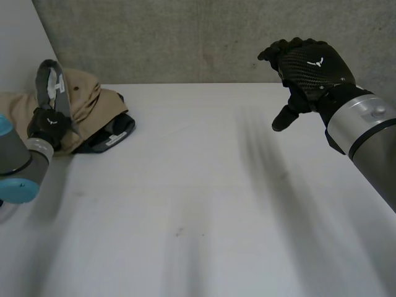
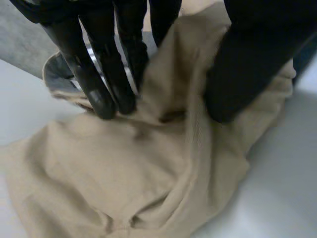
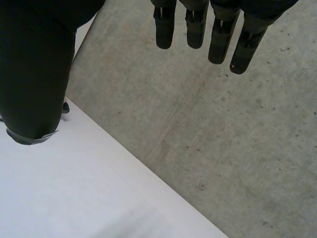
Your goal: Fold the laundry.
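A tan garment point(image 1: 86, 99) lies bunched at the table's far left, with a grey-lined part point(image 1: 49, 80) standing up above my left hand point(image 1: 48, 124). In the left wrist view my left hand point(image 2: 104, 74) has its fingers and thumb point(image 2: 247, 64) dug into the tan garment point(image 2: 148, 173), pinching a raised fold between them. My right hand point(image 1: 309, 68) hangs in the air over the table's far right, well away from the cloth. Its fingers point(image 3: 198, 25) hold nothing.
A black item with a white label point(image 1: 114, 133) pokes out from under the tan garment on its right side. The white table point(image 1: 204, 204) stretches bare from there to my right arm. A grey concrete wall point(image 1: 185, 37) stands behind the table's far edge.
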`<state>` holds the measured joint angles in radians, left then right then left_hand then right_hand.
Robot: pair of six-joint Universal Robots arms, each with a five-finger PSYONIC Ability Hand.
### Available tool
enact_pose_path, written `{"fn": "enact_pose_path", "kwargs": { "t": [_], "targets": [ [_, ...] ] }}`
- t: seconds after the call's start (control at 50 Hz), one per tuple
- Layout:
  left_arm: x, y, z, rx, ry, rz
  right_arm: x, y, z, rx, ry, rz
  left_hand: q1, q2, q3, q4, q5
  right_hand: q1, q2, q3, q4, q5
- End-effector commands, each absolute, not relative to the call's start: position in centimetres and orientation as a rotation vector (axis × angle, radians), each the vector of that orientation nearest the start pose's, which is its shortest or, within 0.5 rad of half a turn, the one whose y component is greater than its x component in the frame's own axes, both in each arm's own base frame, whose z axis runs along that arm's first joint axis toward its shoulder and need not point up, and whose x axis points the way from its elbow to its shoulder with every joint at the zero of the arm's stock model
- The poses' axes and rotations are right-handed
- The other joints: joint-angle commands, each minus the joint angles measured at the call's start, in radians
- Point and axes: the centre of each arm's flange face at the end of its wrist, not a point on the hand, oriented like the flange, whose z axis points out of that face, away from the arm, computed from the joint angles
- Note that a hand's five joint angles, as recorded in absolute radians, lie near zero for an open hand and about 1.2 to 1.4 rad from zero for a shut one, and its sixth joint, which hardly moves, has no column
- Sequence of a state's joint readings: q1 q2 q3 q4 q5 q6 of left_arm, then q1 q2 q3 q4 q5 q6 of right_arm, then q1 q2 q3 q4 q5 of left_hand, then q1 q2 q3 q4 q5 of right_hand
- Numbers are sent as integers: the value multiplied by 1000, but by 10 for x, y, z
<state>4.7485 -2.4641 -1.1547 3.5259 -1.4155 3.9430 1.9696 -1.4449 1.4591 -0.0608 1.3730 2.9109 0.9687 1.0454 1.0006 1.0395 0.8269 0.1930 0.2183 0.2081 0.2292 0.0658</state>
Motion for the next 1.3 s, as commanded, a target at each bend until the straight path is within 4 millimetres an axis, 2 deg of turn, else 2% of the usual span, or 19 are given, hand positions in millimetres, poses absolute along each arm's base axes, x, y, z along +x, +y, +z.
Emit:
{"fn": "enact_pose_path", "kwargs": {
  "t": [0.02,0.04,0.1,0.14,0.2,0.24,0.28,0.34,0.42,0.44,0.48,0.58,0.68,0.76,0.86,0.98,1.06,1.22,1.3],
  "targets": [
    [-143,-465,131,875,1777,-1831,269,-254,310,-816,1831,-2074,428,351,396,357,395,-18,-44,-34,-55,-66],
    [-158,-457,155,877,1745,-1895,269,-254,310,-817,1833,-2072,428,351,396,357,395,-18,-44,-34,-55,-66],
    [-195,-431,193,901,1704,-2040,269,-255,310,-815,1833,-2075,428,351,396,357,395,-18,-44,-34,-55,-66],
    [-238,-394,229,923,1697,-2219,269,-256,312,-812,1830,-2081,428,351,396,357,395,-18,-44,-34,-55,-66],
    [-268,-358,251,960,1720,-2348,265,-260,316,-789,1835,-2106,428,351,396,357,395,-18,-44,-34,-55,-66],
    [-297,-317,266,1025,1747,-2465,263,-262,318,-774,1842,-2123,428,351,396,357,395,-18,-44,-34,-55,-66],
    [-324,-277,263,1130,1808,-2536,261,-264,322,-752,1849,-2148,428,351,396,357,395,-18,-44,-34,-55,-66],
    [-345,-245,246,1243,1909,-2542,258,-266,325,-733,1862,-2164,428,351,396,357,395,-18,-44,-34,-55,-66],
    [-378,-200,200,1486,2067,-2463,251,-271,328,-713,1897,-2169,387,311,355,316,354,-18,-44,-34,-55,-66],
    [-390,-183,188,1592,2082,-2442,248,-273,327,-708,1916,-2163,-226,-303,-258,-297,-259,-18,-44,-34,-55,-66],
    [-399,-171,182,1659,2087,-2435,247,-275,326,-707,1932,-2153,-794,-871,-826,-865,-827,-18,-44,-34,-55,-66],
    [-397,-186,197,1576,2059,-2493,249,-282,313,-719,1992,-2098,-794,-871,-826,-865,-827,-18,-44,-34,-55,-66],
    [-359,-236,229,1263,2022,-2499,252,-280,308,-804,2025,-2069,-790,-867,-822,-861,-823,-18,-44,-34,-55,-66],
    [-326,-256,246,1094,2038,-2448,253,-279,302,-882,2055,-2050,-787,-864,-819,-858,-820,-18,-44,-34,-55,-66],
    [-289,-263,248,999,2082,-2349,252,-275,287,-1018,2148,-1962,-767,-844,-799,-838,-800,-18,-44,-34,-55,-66],
    [-243,-265,226,885,2193,-2168,266,-246,275,-1240,2181,-1798,-743,-820,-775,-814,-776,-18,-44,-34,-55,-66],
    [-229,-274,217,844,2210,-2112,284,-236,256,-1280,2175,-1703,-738,-814,-769,-808,-770,-18,-44,-34,-55,-66],
    [-232,-316,189,1001,2171,-2026,313,-234,204,-978,2208,-1502,-685,-761,-717,-756,-718,-18,-44,-34,-55,-66],
    [-242,-341,179,1129,2111,-2034,328,-228,179,-973,2191,-1455,-685,-761,-717,-756,-718,-14,-39,-29,-50,-61]
  ]
}}
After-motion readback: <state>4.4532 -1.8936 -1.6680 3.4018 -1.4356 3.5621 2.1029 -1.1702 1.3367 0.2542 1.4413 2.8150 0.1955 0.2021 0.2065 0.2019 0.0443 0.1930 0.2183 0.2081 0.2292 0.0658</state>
